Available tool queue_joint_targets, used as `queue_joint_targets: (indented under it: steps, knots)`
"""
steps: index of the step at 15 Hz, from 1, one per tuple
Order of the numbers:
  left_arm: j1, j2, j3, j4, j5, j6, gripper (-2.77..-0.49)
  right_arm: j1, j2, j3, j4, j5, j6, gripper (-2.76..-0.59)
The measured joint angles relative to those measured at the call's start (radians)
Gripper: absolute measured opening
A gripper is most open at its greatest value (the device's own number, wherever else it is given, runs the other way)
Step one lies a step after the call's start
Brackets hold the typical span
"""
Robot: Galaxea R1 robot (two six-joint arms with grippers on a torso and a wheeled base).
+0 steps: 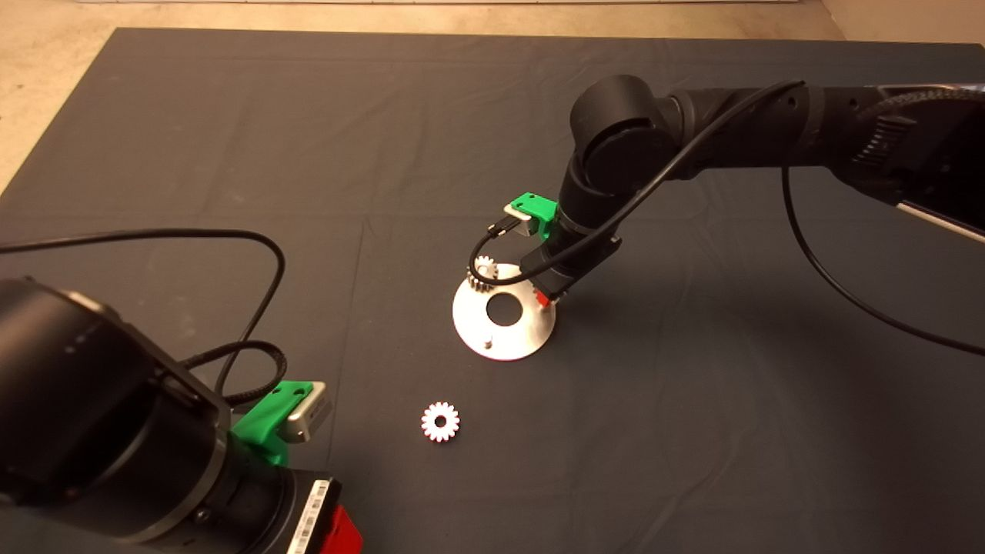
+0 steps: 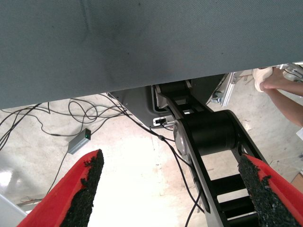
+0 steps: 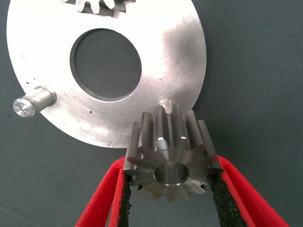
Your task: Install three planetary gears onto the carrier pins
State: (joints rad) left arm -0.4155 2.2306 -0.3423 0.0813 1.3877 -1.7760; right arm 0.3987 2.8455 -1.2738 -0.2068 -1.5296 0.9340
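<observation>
One gear [image 3: 168, 158] in right pincer [image 3: 169, 189] above disc [image 3: 165, 52]

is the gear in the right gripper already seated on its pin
No, the gear is clamped between the right gripper fingers, above the disc edge, its hole empty.

mat [image 1: 231, 154]: dark grey, plain. disc [image 1: 504, 338]: shiny silver, brushed streaks. gears, one held [image 3: 166, 158], one seated [image 1: 482, 273], one loose [image 1: 440, 422]: silvery-grey. bare pin [image 3: 32, 101]: silver. right gripper [image 3: 169, 189]: red fingers [image 3: 102, 198], black pads, green mount. left gripper [image 2: 170, 189]: same colours. arms: black.
</observation>
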Motion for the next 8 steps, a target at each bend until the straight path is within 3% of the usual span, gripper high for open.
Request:
queue_joint_targets:
  steps: [8]
  knots:
    - [0.000,0.000,0.000,-0.005,0.001,0.000,-1.24,-0.003,0.000,-0.006,0.000,-0.001,-0.002,-2.32]
